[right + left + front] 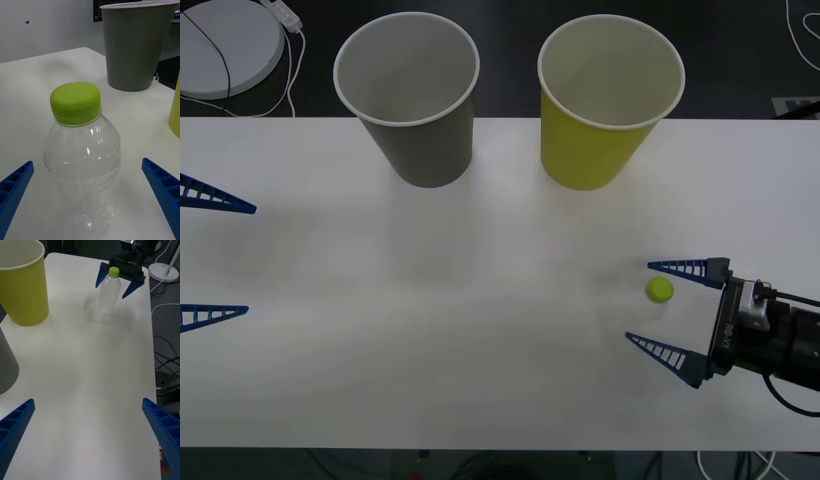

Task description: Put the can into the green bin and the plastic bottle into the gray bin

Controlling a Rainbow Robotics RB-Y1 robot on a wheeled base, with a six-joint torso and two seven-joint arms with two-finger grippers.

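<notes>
plastic bottle (660, 291) stands upright on the white surface (460, 330), toward its right side, its lime-green cap (75, 102) between the spread blue fingers of the right hand (668, 307), which flank it wide apart without touching it. gray bin (408, 95) and green bin (608, 100) stand side by side at the far edge of the surface, well apart from the bottle, both upright with white insides showing. left hand (215, 252) sits at the left edge, fingers wide, holding nothing.
</notes>
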